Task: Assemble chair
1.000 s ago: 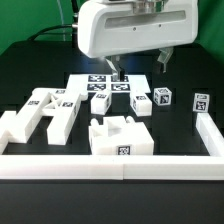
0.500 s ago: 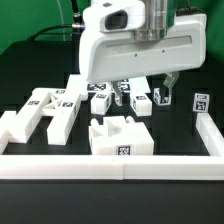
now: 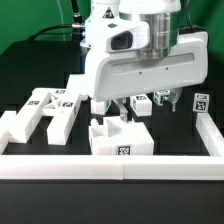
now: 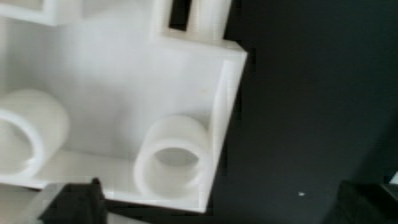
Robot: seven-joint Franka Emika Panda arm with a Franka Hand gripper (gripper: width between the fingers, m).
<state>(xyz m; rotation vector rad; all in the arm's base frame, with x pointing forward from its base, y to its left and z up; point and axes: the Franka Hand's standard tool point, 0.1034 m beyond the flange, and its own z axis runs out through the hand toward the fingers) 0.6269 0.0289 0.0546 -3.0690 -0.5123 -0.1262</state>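
White chunky plastic chair block (image 3: 120, 140) sits on the black desk (image 3: 30, 75) near the front rail. The claw (image 4: 231, 195), wide and empty, has dropped onto it from above the marker board, likely to grasp.

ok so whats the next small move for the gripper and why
Probably lower the gripper straight down around the white chair piece. Its jaws stand wide open and empty, it hovers just above that piece, and the wrist view shows the piece directly beneath.
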